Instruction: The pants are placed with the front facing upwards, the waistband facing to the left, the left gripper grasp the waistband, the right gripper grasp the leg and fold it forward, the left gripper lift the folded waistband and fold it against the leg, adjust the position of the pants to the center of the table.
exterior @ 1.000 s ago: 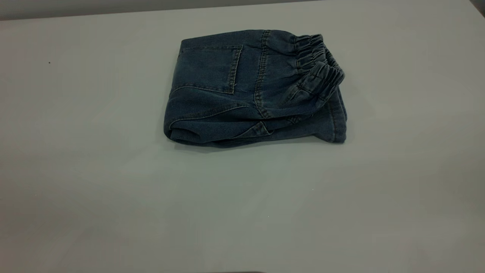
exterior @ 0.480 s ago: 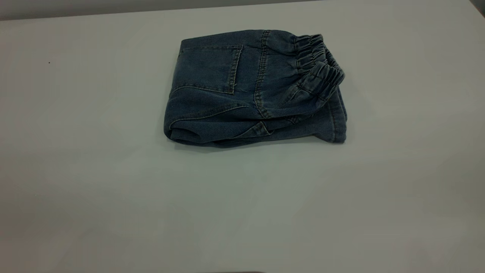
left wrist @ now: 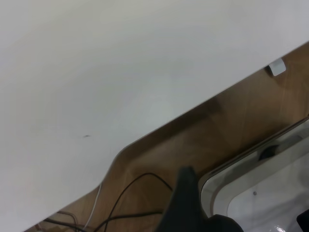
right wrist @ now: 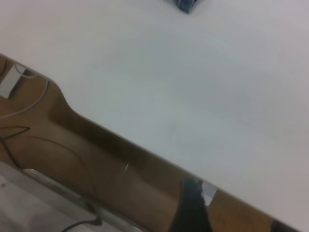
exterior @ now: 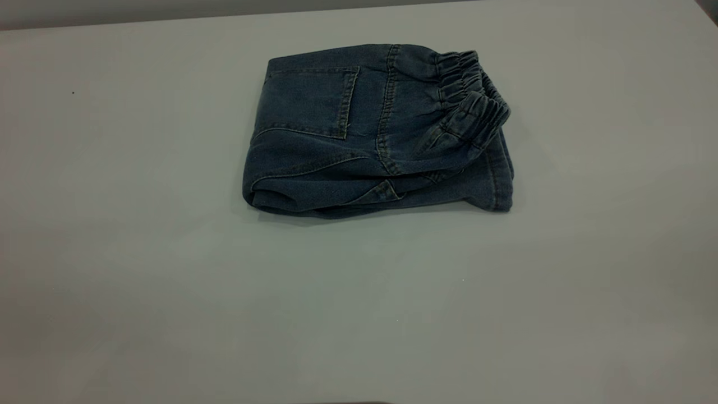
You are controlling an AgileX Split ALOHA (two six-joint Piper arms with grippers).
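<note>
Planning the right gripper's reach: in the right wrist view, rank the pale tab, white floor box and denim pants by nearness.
1. Small pale tab, at the white table's edge beside the right gripper.
2. White floor box, aside, and blue denim pants, across the table: too close to call.

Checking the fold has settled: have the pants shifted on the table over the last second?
No. The pants lie at the same spot relative to the table far edge.

Wooden floor [left wrist: 241,121] below — dark cables [left wrist: 130,193] (loosely trailing) across it.
</note>
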